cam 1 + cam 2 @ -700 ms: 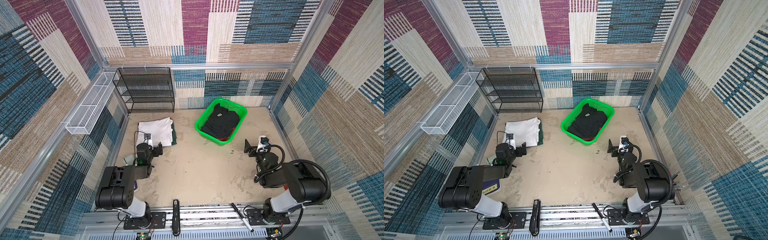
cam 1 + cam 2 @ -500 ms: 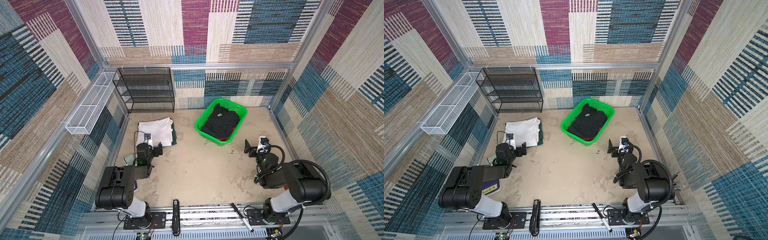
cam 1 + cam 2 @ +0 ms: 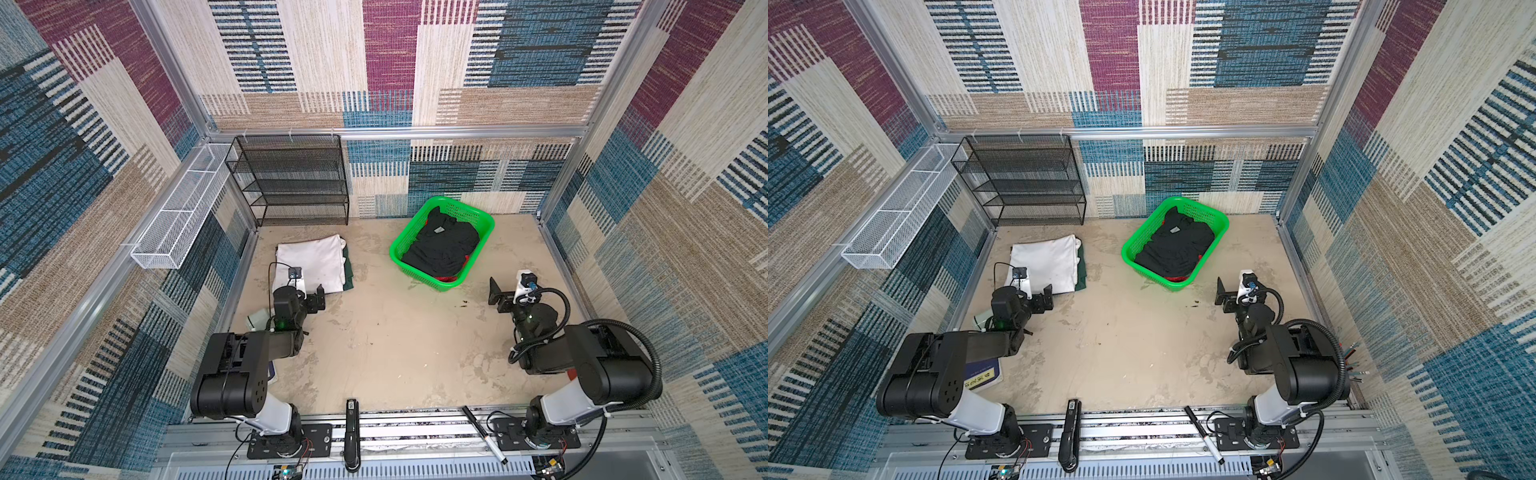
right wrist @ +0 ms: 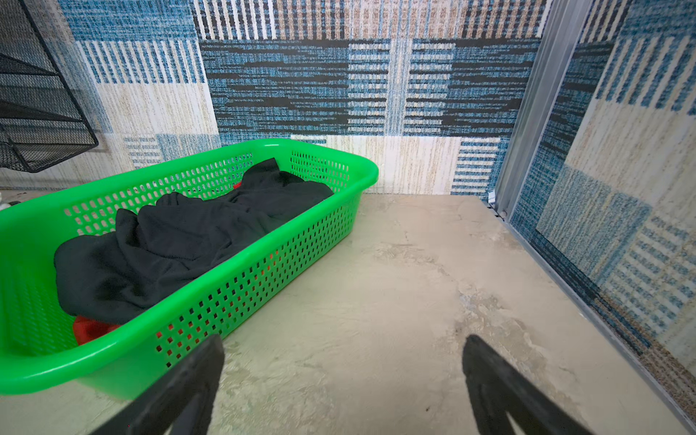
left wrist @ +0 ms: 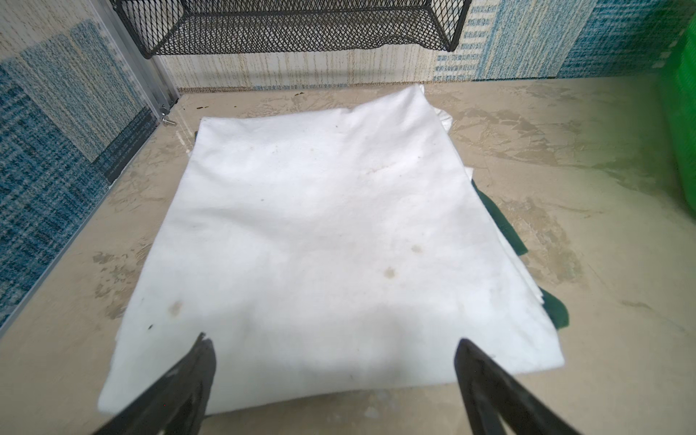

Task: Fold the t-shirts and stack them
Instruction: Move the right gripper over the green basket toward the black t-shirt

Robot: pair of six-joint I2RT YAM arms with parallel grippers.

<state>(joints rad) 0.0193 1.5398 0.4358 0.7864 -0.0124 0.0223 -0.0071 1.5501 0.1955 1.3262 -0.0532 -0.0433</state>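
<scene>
Left end effector point(image 5: 331, 348) and right end effector point(image 4: 342, 344): jaws wide apart, nothing held.
Folded white cloth t-shirt point(image 3: 312, 261) lies on dark green t-shirt point(image 3: 348, 271) on beige counter point(image 3: 395, 340), by left end effector; crumpled black t-shirt point(image 4: 169, 244) covers bright red t-shirt point(image 4: 90, 328) inside green perforated plastic basket point(image 4: 263, 145), near right end effector.

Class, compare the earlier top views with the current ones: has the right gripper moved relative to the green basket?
No. The right gripper keeps the same place beside the green basket, jaws open and empty.

Green basket point(image 3: 467, 211), black mesh rack point(image 3: 291, 178), wire tray point(image 3: 183, 216)
</scene>
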